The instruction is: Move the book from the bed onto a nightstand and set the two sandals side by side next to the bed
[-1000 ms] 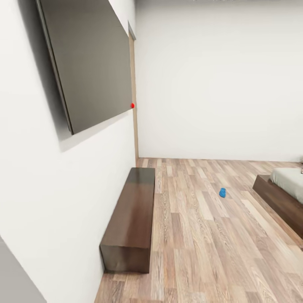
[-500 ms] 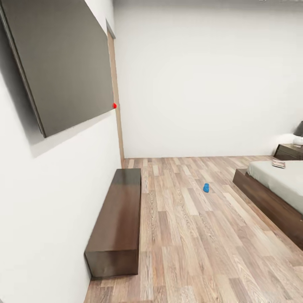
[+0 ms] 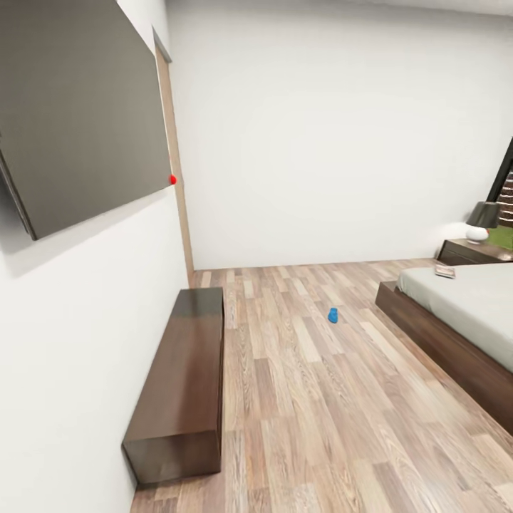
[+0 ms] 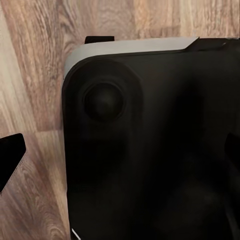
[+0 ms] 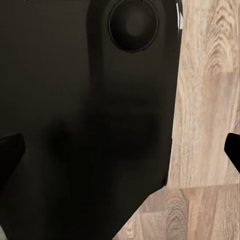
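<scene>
One bright blue sandal (image 3: pixel 333 315) lies on the wood-plank floor in the middle of the bedroom, well away from the bed. The bed (image 3: pixel 456 343) stands at the right, with a pale mattress on a dark wooden frame. The book (image 3: pixel 445 271) rests on the mattress's far corner. Just behind it is the dark nightstand (image 3: pixel 464 251). In the wrist views, my left gripper (image 4: pixel 120 155) and right gripper (image 5: pixel 120 147) hang open over my dark base and the floor. Each has its fingertips far apart and holds nothing.
A long dark wooden bench (image 3: pixel 182 377) runs along the left wall under a large dark wall panel (image 3: pixel 78 114). A brown door frame (image 3: pixel 178 214) sits in the far left corner. A lamp (image 3: pixel 482 221) stands on the nightstand, beside a dark-framed window (image 3: pixel 503 189).
The head camera has swung right, so the picture has shifted left. More of the bed, then the book, nightstand and lamp have come into view. Nothing in the room has moved.
</scene>
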Robot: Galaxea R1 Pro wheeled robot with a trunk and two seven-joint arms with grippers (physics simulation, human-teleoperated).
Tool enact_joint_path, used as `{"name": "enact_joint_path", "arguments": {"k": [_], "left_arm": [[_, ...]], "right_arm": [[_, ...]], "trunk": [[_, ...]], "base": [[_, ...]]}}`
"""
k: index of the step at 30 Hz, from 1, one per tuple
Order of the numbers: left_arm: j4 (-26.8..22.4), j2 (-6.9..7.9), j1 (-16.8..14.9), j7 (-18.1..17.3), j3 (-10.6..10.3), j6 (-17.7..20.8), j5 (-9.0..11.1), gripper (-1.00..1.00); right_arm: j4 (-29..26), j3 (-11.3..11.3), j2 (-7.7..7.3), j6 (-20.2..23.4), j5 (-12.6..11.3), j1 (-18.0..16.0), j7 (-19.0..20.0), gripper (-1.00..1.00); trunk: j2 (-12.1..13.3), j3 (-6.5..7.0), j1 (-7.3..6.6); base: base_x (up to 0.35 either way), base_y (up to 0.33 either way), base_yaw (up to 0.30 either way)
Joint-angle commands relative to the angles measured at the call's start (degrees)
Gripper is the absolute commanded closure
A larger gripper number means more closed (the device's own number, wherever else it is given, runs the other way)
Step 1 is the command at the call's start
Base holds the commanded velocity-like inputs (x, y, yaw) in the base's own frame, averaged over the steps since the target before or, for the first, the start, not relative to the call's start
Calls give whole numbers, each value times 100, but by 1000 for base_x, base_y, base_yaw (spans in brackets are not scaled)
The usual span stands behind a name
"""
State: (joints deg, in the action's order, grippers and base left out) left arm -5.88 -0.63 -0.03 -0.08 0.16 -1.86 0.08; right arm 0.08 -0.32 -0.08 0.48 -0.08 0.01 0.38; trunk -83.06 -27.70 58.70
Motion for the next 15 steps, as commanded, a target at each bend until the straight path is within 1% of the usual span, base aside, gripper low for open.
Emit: {"name": "enact_joint_path", "arguments": {"k": [1,10,15], "left_arm": [[-1,0,0,-1,2,-15,1,-100],[-1,1,1,-1,1,-16,0,-100],[-1,1,-2,-1,2,-16,0,-100]], "right_arm": [[-1,-3,-1,5,-1,-1,3,-100],[-3,-3,-6,5,-1,-1,6,-100],[-1,-3,-9,5,-1,-1,4,-100]], "trunk": [[-2,-4,3],[-2,-4,3],[-2,-4,3]], "base": [[281,0,-13],[309,0,-3],[247,0,0]]}}
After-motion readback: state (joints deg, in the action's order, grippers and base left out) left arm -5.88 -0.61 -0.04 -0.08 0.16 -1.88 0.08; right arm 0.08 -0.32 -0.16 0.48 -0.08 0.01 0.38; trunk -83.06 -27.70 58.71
